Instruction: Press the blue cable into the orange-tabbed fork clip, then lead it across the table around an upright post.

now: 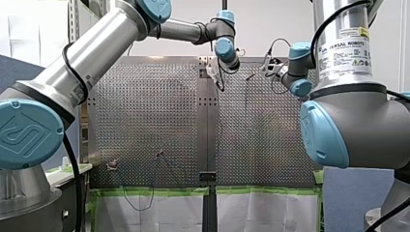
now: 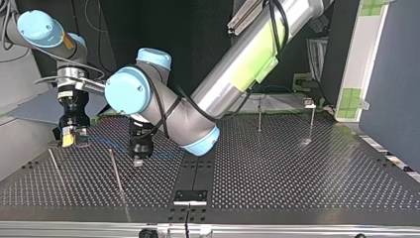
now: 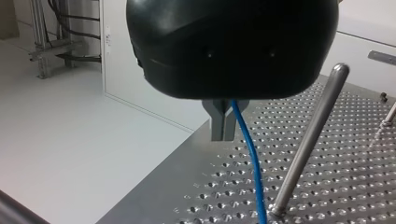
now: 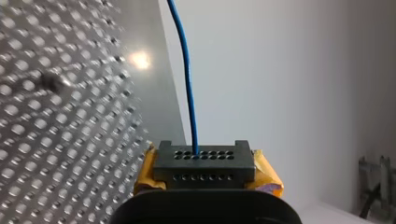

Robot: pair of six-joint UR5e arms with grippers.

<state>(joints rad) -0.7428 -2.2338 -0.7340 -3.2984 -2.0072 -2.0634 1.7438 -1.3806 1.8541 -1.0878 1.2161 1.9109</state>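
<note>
left gripper (image 3: 223, 136): black, smooth, domed housing with two flat metal fingers (image 3: 217, 122) tapering toward the tips. closes to a thin seam and pinches the blue cable (image 3: 250, 158) near the finger roots. hangs just above the table (image 3: 336, 186), close to its edge; shows left of centre in the top view.

right gripper (image 4: 204, 156): dark, blocky tip face with two rows of small round holes and a raised lug at each end. carries wrinkled yellow pads (image 4: 268, 179) bulging out at both sides. clamps the same cable, emerging near the middle of the upper row of holes. sits at the top view's far left, high over the table edge.

blue cable: thin, round, glossy sheath. runs from the left fingers in a gentle curve past the foot of the post (image 3: 308, 149); touching or apart, cannot tell. rises nearly straight out of the right gripper with a slight bend. spans the gap between both grippers in the top view as a faint, near-level line.

post: smooth brushed-metal rod, round in section, domed at the top, seated in a table hole. stands just beside the left gripper; looks tilted in the left wrist view.

table: bright metal plate with a regular grid of small round holes and a dark seam strip down the middle. bears two further slender posts (image 2: 259, 115) at the top view's right, well apart from both grippers.
</note>
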